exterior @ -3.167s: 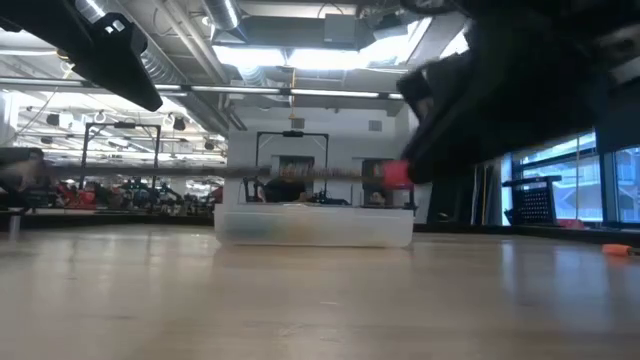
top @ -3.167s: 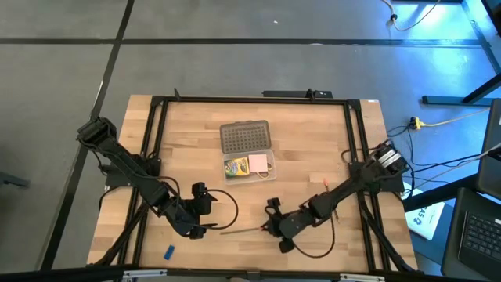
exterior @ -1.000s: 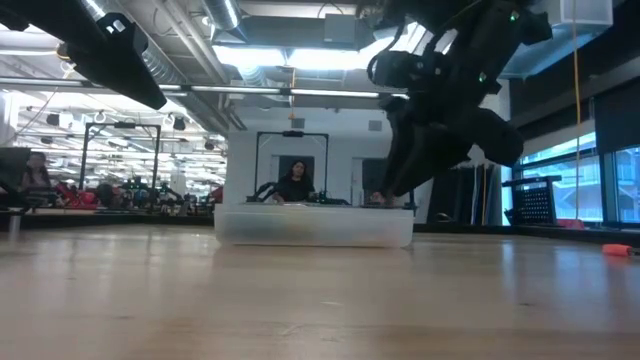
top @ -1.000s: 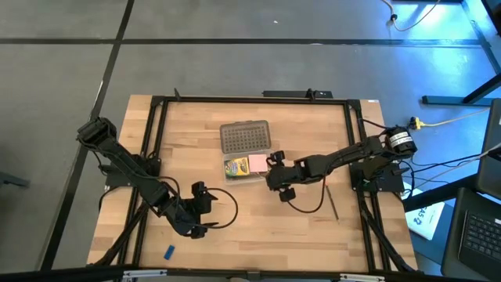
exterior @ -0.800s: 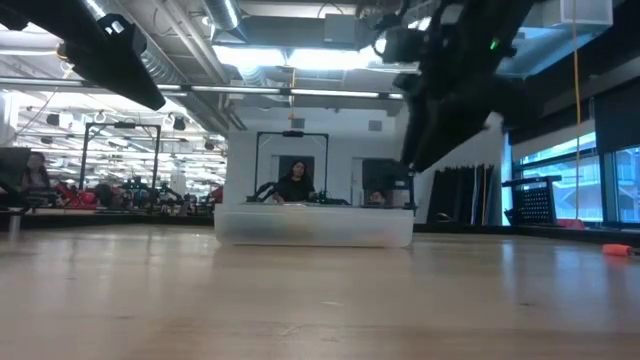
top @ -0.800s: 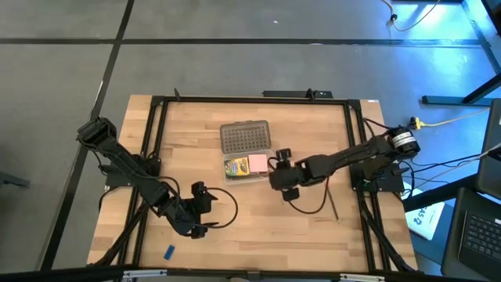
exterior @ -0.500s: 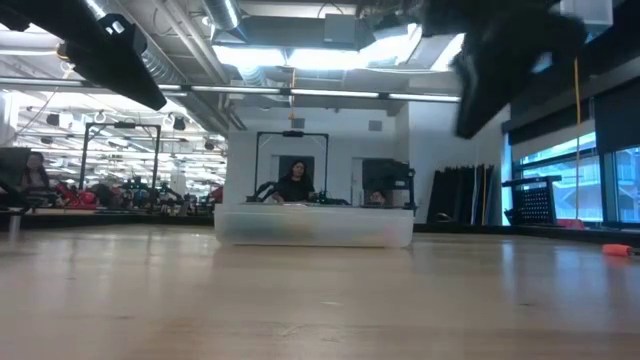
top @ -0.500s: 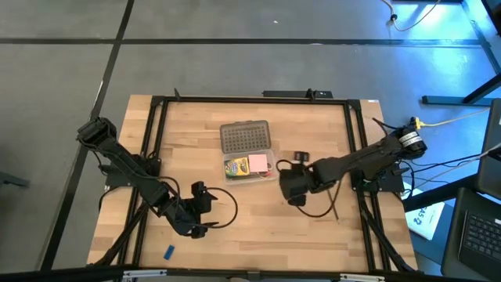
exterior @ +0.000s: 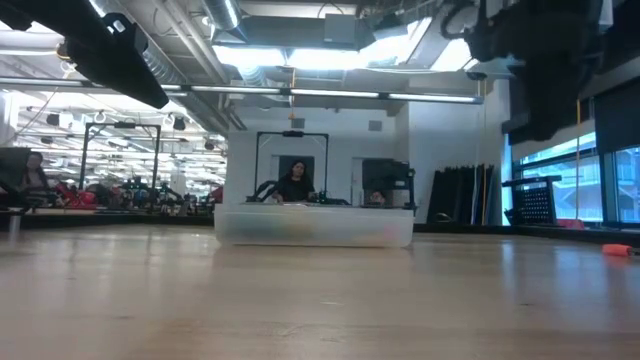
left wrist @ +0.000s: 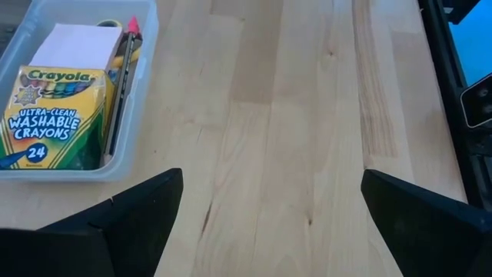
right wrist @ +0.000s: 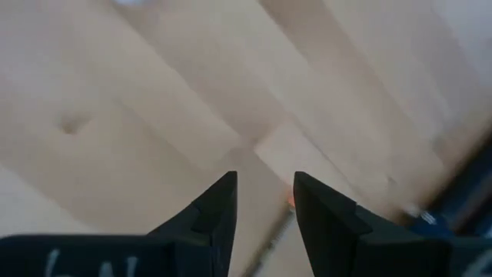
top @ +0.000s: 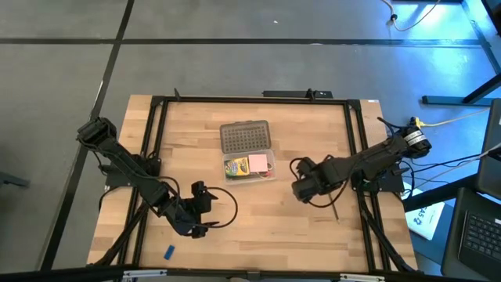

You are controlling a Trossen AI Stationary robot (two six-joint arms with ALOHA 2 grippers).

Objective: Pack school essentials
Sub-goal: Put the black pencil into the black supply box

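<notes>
Right pincer (top: 300, 188), released and empty, hovers just beside the last loose pencil (top: 332, 202) — crayon box (left wrist: 51, 115), notepad (left wrist: 78, 44) already packed; blue eraser (top: 168, 252) remains near the idle, released left pincer (top: 202, 211).

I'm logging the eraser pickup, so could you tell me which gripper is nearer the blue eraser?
Left. The left gripper hovers just up-table of the blue eraser; the right gripper is across the table's right half.

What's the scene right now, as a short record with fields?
case: open case mid-table, grey lid behind it
in case: crayons, notepad, pencil
outside: pencil on the right, eraser front left
left gripper: open, empty, front left
right gripper: open, empty, near the loose pencil
</notes>
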